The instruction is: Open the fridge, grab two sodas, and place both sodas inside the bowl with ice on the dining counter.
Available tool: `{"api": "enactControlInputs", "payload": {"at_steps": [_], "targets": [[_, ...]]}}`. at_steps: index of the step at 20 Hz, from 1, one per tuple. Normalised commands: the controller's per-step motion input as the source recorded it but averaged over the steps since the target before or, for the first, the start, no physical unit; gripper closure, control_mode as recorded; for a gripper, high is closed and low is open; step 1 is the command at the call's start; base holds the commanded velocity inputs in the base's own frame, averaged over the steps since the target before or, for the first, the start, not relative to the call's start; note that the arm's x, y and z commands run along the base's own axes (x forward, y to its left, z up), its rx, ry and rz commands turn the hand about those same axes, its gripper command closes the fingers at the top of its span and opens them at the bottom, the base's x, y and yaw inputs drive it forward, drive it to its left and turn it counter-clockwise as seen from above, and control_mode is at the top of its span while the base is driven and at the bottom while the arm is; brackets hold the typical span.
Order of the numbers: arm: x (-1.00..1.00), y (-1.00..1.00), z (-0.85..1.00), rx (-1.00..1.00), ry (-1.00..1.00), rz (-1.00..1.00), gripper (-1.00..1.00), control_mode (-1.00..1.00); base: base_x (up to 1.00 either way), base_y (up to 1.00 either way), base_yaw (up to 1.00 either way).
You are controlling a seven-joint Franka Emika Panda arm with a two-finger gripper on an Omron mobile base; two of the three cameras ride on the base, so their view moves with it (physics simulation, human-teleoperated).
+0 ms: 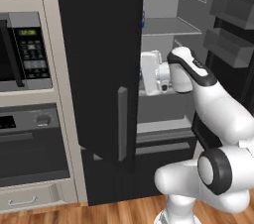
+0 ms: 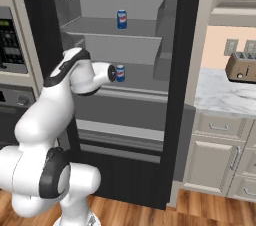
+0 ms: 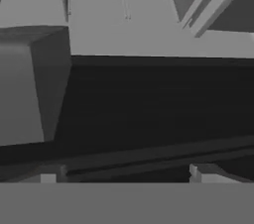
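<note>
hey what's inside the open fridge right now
Inside the fridge: one soda on the upper shelf, another soda on the shelf below, beside the open gripper. The partly open left door hides some of the inside in the left base view.

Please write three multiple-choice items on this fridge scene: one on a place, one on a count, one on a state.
1. Where does the upper soda can stand?
A. on the floor
B. on the fridge's upper shelf
C. on the marble counter

2. How many soda cans show inside the fridge?
A. two
B. four
C. none

3. How is the claw?
A. shut on a can
B. open and holding nothing
C. shut on the door handle

Answers:
1 B, the right base view shows it on the higher grey shelf.
2 A, a second can stands one shelf lower.
3 B, in the hand view its tips stand wide apart with nothing between them.
</note>
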Motion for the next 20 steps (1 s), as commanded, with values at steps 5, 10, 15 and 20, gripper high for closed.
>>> {"api": "enactControlInputs", "payload": {"at_steps": [5,10,15,20], "targets": [[-0.56,0.88,0.00,-0.07,-0.02,0.27,-1.00,-1.00,0.00,0.00,0.00],[-0.54,0.86,0.00,-0.06,-0.06,0.22,-1.00,-1.00,0.00,0.00,0.00],[-0.29,0.80,0.00,-0.03,-0.05,0.17,-1.00,-1.00,0.00,0.00,0.00],[-0.08,0.77,0.00,-0.01,-0.05,0.08,-1.00,-1.00,0.00,0.00,0.00]]}}
